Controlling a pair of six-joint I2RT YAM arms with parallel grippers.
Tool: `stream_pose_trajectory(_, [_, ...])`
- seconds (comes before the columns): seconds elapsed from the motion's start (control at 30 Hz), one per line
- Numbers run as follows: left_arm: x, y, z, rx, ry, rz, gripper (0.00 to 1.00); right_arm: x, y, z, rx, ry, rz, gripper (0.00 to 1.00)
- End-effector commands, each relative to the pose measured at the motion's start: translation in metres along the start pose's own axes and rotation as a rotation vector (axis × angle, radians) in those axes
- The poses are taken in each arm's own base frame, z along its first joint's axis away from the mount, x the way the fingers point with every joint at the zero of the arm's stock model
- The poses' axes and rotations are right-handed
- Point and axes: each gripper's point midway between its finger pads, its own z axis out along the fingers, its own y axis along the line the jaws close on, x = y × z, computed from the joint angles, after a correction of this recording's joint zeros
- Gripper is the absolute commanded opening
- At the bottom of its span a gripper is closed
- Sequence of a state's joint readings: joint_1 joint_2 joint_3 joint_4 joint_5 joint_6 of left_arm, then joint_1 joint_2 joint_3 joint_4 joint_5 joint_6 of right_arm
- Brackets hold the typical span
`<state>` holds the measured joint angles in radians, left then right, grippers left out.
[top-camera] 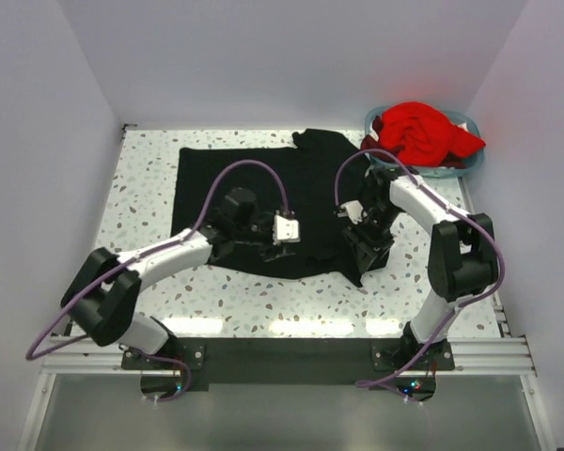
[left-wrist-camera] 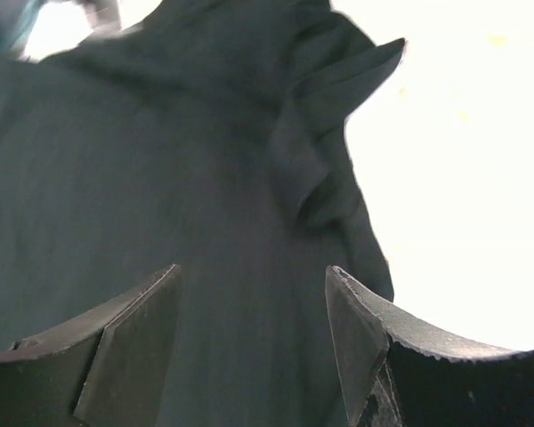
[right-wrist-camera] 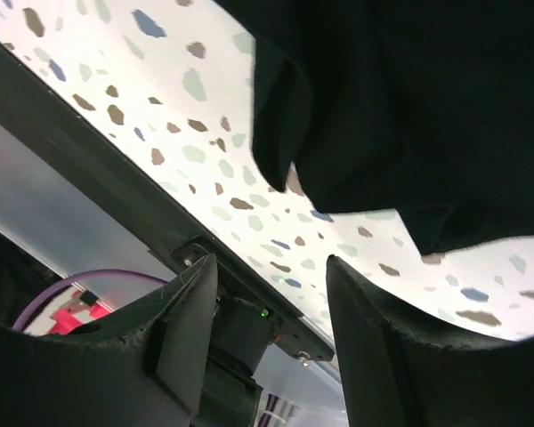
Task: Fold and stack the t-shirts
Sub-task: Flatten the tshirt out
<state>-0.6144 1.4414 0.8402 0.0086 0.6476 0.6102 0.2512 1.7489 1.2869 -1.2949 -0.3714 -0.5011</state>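
The black t-shirt [top-camera: 254,188] lies spread on the speckled table; its cloth fills the left wrist view [left-wrist-camera: 160,160], with a puckered fold at its edge [left-wrist-camera: 316,160]. The red t-shirt [top-camera: 423,132] is bunched in the light blue basket [top-camera: 470,164] at the back right. My left gripper [top-camera: 291,230] hovers over the shirt's middle, open and empty, well above the cloth [left-wrist-camera: 254,294]. My right gripper [top-camera: 363,268] is open and empty at the shirt's near right corner [right-wrist-camera: 409,107], pointing mostly down at the table.
The white terrazzo table [top-camera: 263,305] shows around the shirt. The black rail [right-wrist-camera: 98,160] and the arm bases [top-camera: 164,362] run along the near edge. White walls close in the left, back and right sides. Purple cables loop over both arms.
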Motion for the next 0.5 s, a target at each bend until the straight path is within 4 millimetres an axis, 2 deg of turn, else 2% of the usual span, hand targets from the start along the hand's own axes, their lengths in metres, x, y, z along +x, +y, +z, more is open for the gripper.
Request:
stream_pose_trajectory(0.0, [-0.028, 0.005, 0.043, -0.042, -0.1, 0.227, 0.7, 0.007, -0.011, -0.01, 0.038, -0.002, 0.078, 0.56])
stream_pose_trajectory(0.1, [-0.044, -0.004, 0.064, -0.019, -0.146, 0.297, 0.69, 0.0, -0.018, -0.015, 0.034, -0.022, 0.125, 0.56])
stream_pose_trajectory(0.13, [-0.04, -0.01, 0.073, 0.003, -0.142, 0.302, 0.69, -0.002, -0.019, -0.016, 0.023, -0.026, 0.143, 0.56])
stream_pose_trajectory(0.2, [-0.044, -0.015, 0.082, 0.018, -0.154, 0.344, 0.69, -0.007, -0.023, -0.019, -0.004, -0.046, 0.176, 0.55])
stream_pose_trajectory(0.3, [-0.038, -0.021, 0.095, 0.045, -0.143, 0.384, 0.7, -0.012, -0.025, -0.014, -0.047, -0.027, 0.207, 0.55])
stream_pose_trajectory(0.4, [-0.03, -0.019, 0.106, 0.046, -0.113, 0.383, 0.68, -0.023, -0.029, -0.006, -0.077, -0.031, 0.244, 0.55])
stream_pose_trajectory(0.47, [-0.027, -0.016, 0.109, 0.042, -0.101, 0.381, 0.61, -0.027, -0.034, 0.002, -0.089, -0.019, 0.265, 0.55])
